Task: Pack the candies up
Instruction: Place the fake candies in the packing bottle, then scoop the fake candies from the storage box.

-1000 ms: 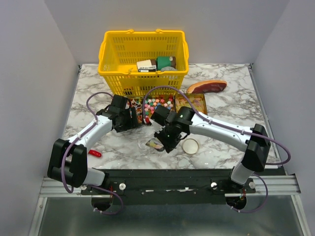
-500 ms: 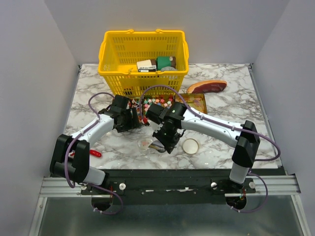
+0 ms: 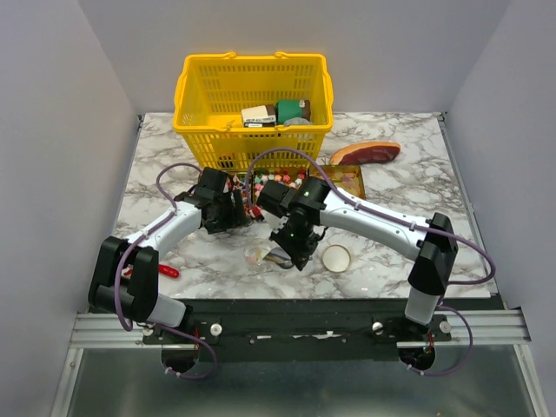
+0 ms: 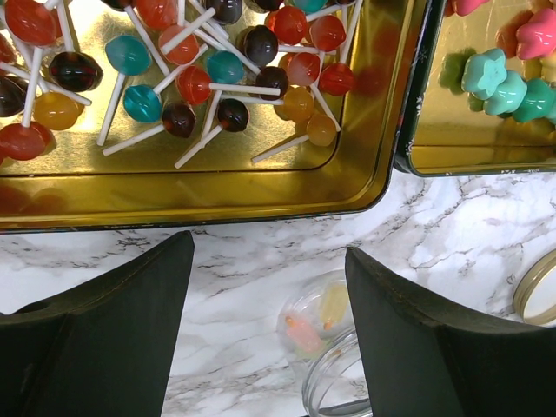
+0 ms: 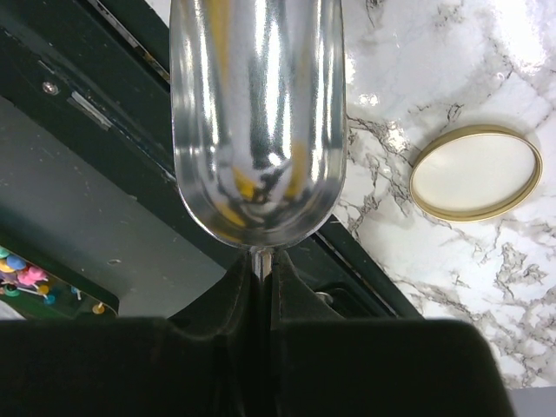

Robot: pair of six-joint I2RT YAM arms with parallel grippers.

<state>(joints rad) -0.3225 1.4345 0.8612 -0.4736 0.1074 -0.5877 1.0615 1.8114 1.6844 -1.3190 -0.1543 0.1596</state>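
Note:
Candies fill open gold trays (image 3: pixel 343 178) in front of the basket: lollipops (image 4: pixel 200 82) in the left tray and chunky teal and pink sweets (image 4: pixel 504 82) in the one beside it. A small clear jar (image 4: pixel 326 334) sits on the marble with a yellow and an orange gummy inside; it also shows in the top view (image 3: pixel 257 254). My left gripper (image 4: pixel 269 248) is open and empty, above the jar at the tray's near edge (image 3: pixel 234 211). My right gripper (image 5: pixel 261 265) is shut on the handle of a metal scoop (image 5: pixel 256 113), held at the jar (image 3: pixel 278 257).
The jar's gold-rimmed lid (image 3: pixel 336 258) lies right of the scoop (image 5: pixel 476 174). A yellow basket (image 3: pixel 252 130) with boxes stands at the back. A red-brown meat slab (image 3: pixel 365 153) lies at the back right. A small red object (image 3: pixel 167 271) lies near the left arm's base.
My right arm has turned the scoop a little, but has hardly shifted it. My left arm has barely moved.

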